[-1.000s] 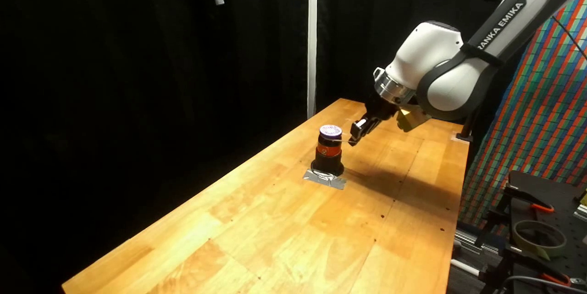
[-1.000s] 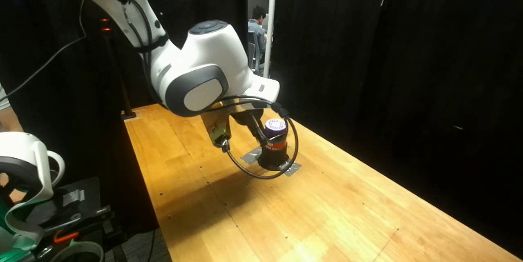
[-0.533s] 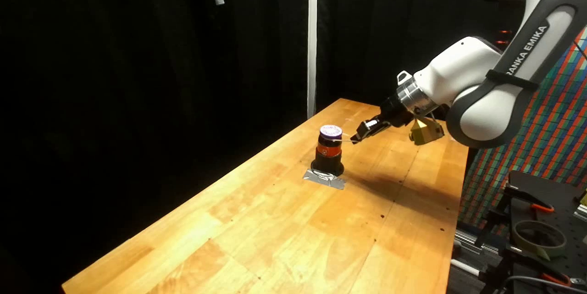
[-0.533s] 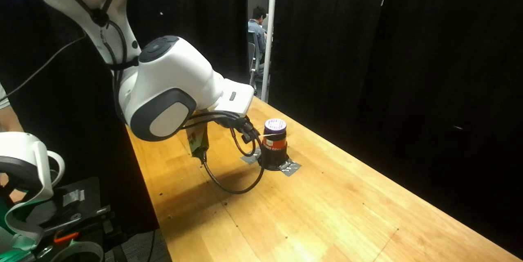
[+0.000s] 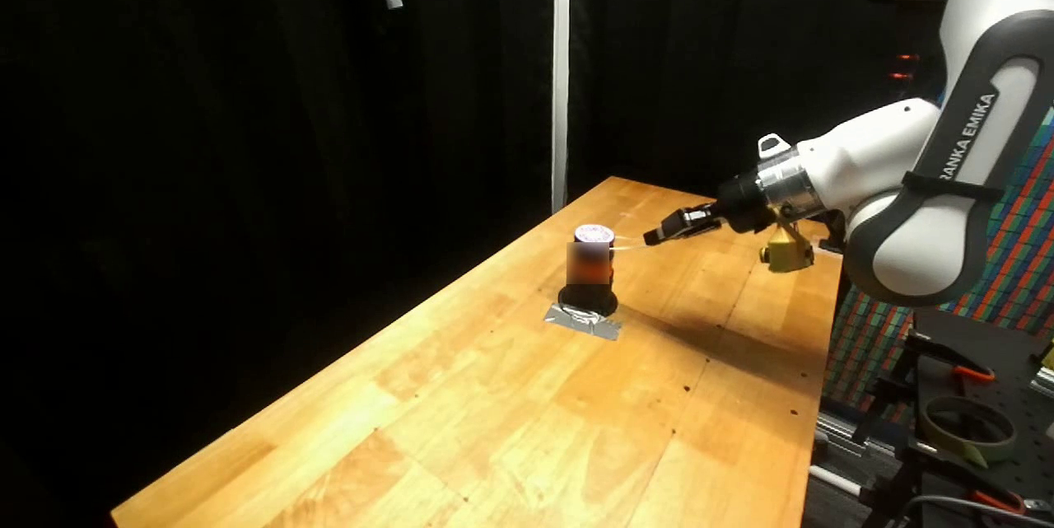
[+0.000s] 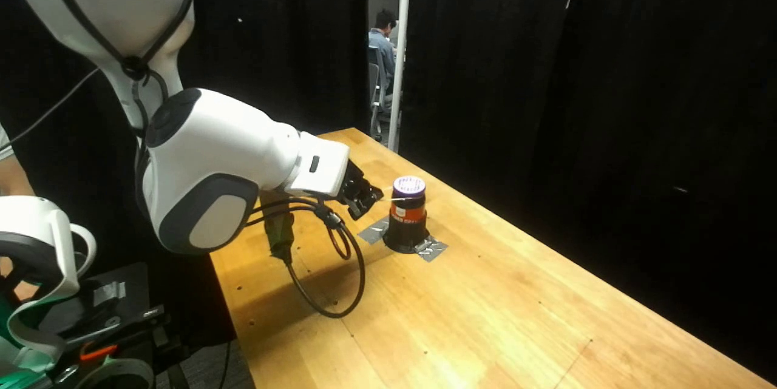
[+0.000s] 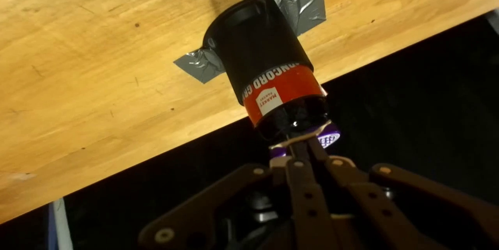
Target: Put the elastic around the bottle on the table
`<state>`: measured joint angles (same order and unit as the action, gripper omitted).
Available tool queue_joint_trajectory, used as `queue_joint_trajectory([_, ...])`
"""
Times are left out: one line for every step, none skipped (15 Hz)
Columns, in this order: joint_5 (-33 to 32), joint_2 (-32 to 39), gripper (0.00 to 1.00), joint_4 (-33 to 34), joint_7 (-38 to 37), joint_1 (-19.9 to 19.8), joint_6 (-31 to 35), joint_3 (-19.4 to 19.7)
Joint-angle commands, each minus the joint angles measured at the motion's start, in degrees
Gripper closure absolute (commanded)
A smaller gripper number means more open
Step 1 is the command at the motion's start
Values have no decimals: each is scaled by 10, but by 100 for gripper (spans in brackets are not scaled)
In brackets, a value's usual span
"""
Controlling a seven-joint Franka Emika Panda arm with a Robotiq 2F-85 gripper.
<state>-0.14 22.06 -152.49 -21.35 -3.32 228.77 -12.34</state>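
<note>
gripper is narrowed right down, fingertips pinching the elastic. tips sit near the bottle, apart from it, about level with its cap; hand tilted a bit nose down.

black curtains hang around the scene in both exterior views. table is long, light brown, joined planks with visible grain and small dark spots. arm hangs over it, franka emika lettering on the link, black cable looping under the wrist. coloured grid panel stands beside the table in an exterior view. white pole runs up a gap in the curtains, person seated beyond it. dark shelf next to the table too.

bottle stands upright on the table, nearer one long edge: dark body, red-orange label, purple-and-white cap. wrist view has it cap-down towards the fingertips, label reading "concord gr", cut off there, plus "market pantry" on a white patch. its middle is blurred in an exterior view. lower part sits in a black base, silver tape over the base's rim on two sides.

elastic is a thin pale loop, pulled taut between fingertips and bottle. in both exterior views it meets the bottle at about the cap's lower edge. in the wrist view the strands spread left and right of the fingertips across the purple rim. reads as around the bottle's neck; full loop partly hidden in each view.
</note>
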Motion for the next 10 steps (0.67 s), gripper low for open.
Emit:
queue_joint_trajectory([-26,18,90,-31,-14,3,125,9])
queue_joint_trajectory([-32,24,90,-37,-11,5,154,11])
queue_joint_trajectory([-38,31,89,-40,-10,6,177,12])
queue_joint_trajectory([-43,17,88,-38,-14,4,164,12])
queue_joint_trajectory([-41,5,63,-40,-19,4,135,10])
queue_joint_trajectory([-55,11,63,-52,-31,-1,109,8])
queue_joint_trajectory([-34,22,82,-34,-13,9,117,13])
queue_joint_trajectory([-39,22,74,-36,-17,8,109,12])
queue_joint_trajectory([-41,22,66,-40,-20,8,108,12])
queue_joint_trajectory([-42,22,63,-42,-21,7,108,12])
